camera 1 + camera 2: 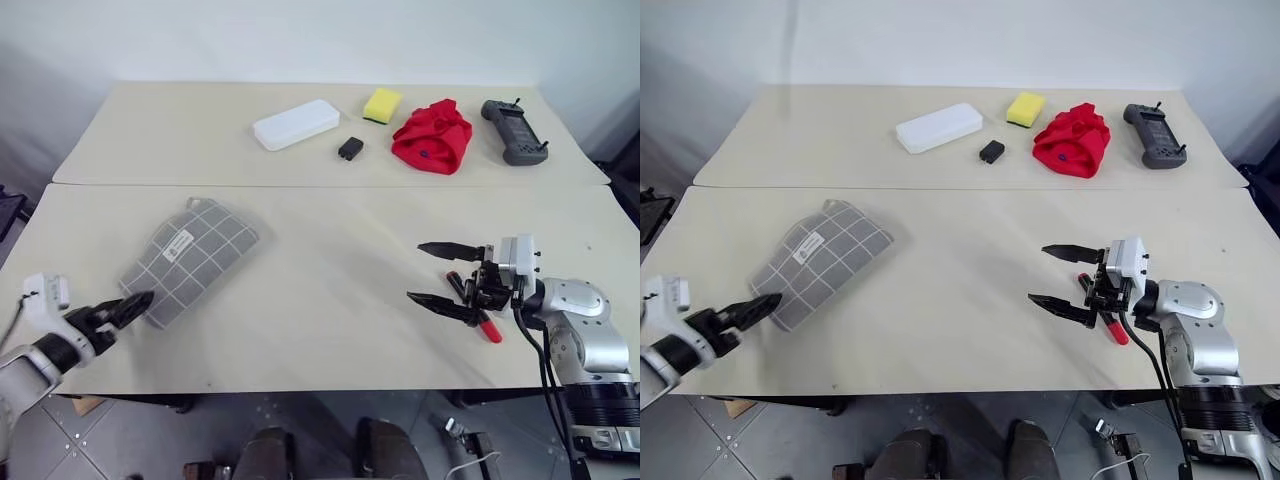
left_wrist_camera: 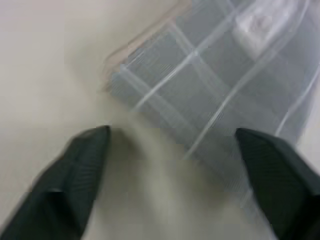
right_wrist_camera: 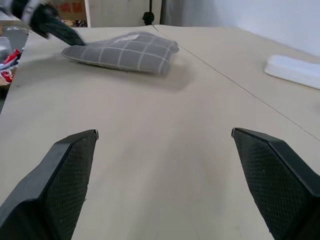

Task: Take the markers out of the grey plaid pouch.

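Left claw [image 1: 137, 305] hangs wide open at the near corner of the grey plaid pouch [image 1: 190, 258] lying flat on the table [image 1: 330, 300], while the right claw [image 1: 432, 273], equally spread and empty, hovers beside red-tipped markers [image 1: 478, 318].

No text, brand, number or sign can be read anywhere. The grey plaid pouch [image 1: 190, 259], at the left of the frame, carries a small white label [image 1: 181, 244] with faint dark marks, too small to make out. In the upper left corner of the right wrist view, a brownish surface shows red marks [image 3: 70, 7] that cannot be deciphered either.
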